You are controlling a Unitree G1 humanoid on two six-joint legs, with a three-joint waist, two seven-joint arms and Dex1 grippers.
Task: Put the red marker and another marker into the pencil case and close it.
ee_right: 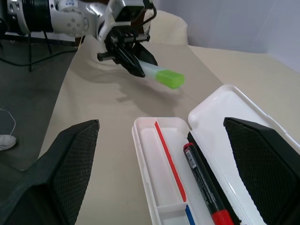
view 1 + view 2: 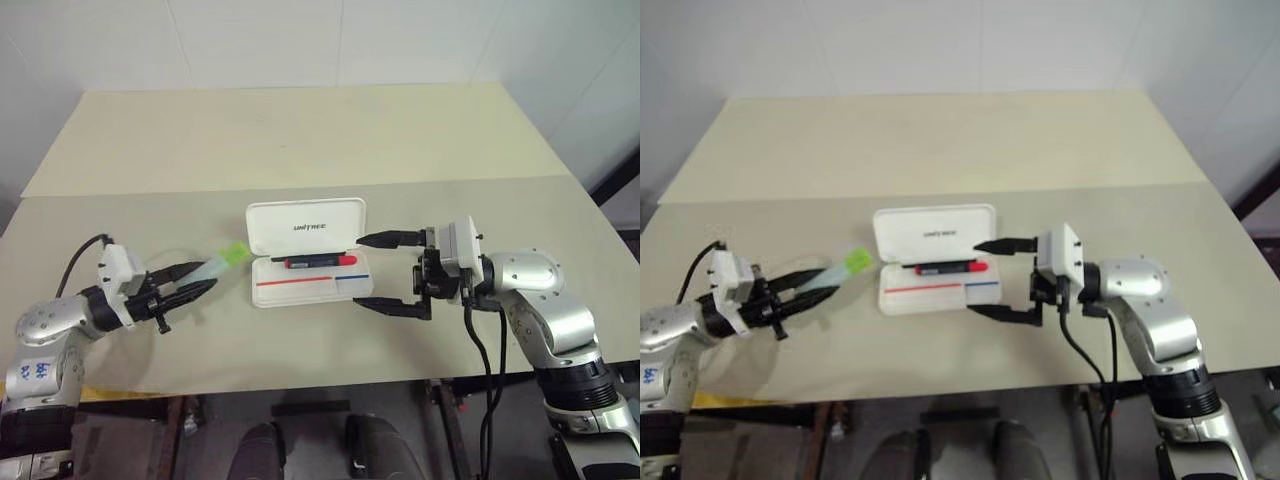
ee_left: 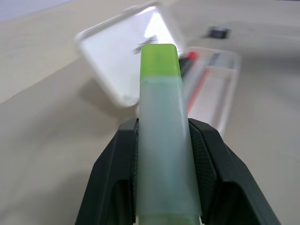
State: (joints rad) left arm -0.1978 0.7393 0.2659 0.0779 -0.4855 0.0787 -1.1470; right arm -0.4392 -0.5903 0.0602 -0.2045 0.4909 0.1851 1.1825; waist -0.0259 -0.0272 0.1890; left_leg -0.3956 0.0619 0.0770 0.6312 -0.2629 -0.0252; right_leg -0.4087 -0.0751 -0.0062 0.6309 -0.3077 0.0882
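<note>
The highlighter (image 2: 222, 262) is clamped in the left gripper (image 2: 188, 281), its cap aimed at the open case (image 2: 308, 254) beyond. The red marker (image 2: 320, 262) already lies inside, between the right gripper's (image 2: 374, 271) spread fingers. Released early or skewed, the highlighter could hit the case's rim and fall to the desk (image 2: 300, 140).

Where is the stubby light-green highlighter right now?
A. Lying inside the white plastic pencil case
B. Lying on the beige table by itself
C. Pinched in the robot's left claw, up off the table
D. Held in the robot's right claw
C. The stubby light-green highlighter sits clamped between the left claw's black fingers, short of the open white plastic pencil case.
</note>
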